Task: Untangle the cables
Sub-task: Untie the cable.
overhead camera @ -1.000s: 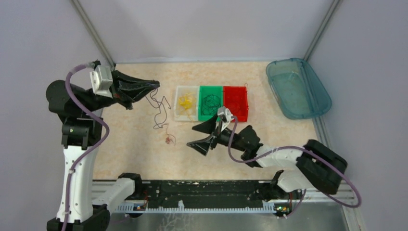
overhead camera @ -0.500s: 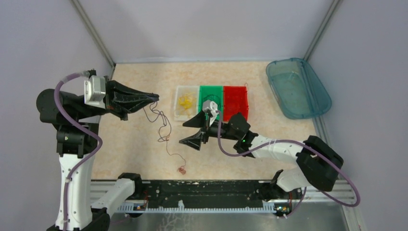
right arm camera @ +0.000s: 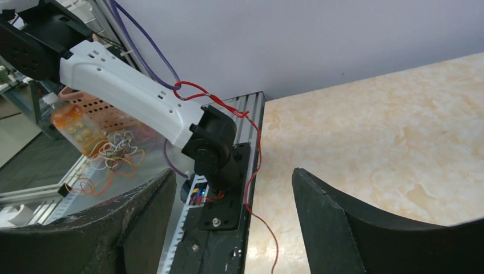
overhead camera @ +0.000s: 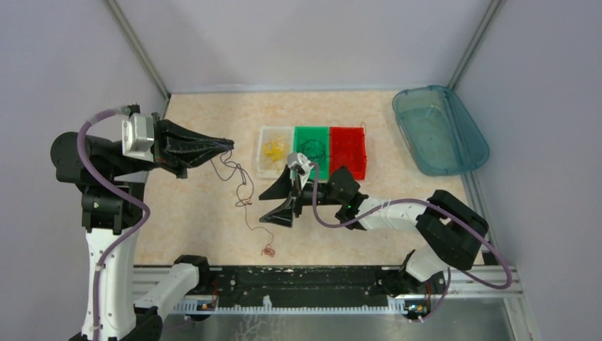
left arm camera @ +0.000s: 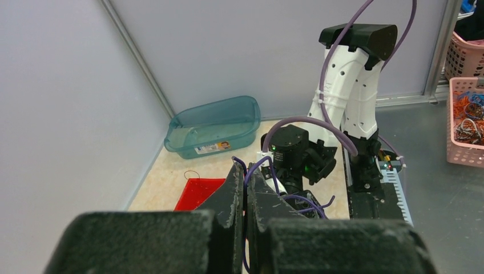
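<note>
My left gripper (overhead camera: 228, 144) is shut on the top end of a thin dark purple wire (overhead camera: 242, 186) and holds it above the table. The wire hangs in curls down to a small red curl (overhead camera: 268, 250) near the front edge. In the left wrist view the fingers (left arm camera: 235, 188) are pressed together with the purple wire (left arm camera: 258, 164) pinched between them. My right gripper (overhead camera: 263, 209) is open and empty, just right of the hanging wire. In the right wrist view (right arm camera: 234, 174) a thin red wire (right arm camera: 273, 242) runs between the spread fingers.
Three small bins stand in a row at mid-table: clear with yellow wires (overhead camera: 275, 150), green with dark wires (overhead camera: 310, 153), red (overhead camera: 348, 150). A teal tub (overhead camera: 440, 129) sits at the back right. A black rail (overhead camera: 298, 280) runs along the front edge.
The left gripper moved slightly forward, toward the front edge, with the wire, drawing it out longer; its red end slid toward the front edge. The right gripper moved left, close to the wire, still open.
</note>
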### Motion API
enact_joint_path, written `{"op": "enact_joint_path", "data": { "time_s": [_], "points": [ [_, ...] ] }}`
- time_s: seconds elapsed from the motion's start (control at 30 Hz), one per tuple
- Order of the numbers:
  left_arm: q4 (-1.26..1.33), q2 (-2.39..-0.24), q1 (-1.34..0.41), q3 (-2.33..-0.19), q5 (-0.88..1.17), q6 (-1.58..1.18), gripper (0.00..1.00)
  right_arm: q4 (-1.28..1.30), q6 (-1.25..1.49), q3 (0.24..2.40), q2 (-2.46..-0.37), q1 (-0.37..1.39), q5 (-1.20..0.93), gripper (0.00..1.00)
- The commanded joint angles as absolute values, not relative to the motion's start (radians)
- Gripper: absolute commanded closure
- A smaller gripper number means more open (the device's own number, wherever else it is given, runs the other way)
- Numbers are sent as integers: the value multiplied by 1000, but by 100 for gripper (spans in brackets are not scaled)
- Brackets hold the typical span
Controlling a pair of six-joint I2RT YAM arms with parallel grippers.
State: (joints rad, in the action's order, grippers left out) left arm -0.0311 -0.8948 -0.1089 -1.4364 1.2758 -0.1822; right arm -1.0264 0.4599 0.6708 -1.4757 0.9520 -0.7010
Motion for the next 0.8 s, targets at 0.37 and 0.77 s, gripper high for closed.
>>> {"op": "enact_joint_path", "data": {
  "time_s": [0.37, 0.77],
  "points": [
    [-9, -901, -106, -1497, 1279, -198, 100, -1378, 635, 855, -1742, 1002, -640, 32],
    [14, -904, -106, -1522, 1273, -214, 100, -1460, 697, 884, -1796, 1008, -678, 100]
  ]
}}
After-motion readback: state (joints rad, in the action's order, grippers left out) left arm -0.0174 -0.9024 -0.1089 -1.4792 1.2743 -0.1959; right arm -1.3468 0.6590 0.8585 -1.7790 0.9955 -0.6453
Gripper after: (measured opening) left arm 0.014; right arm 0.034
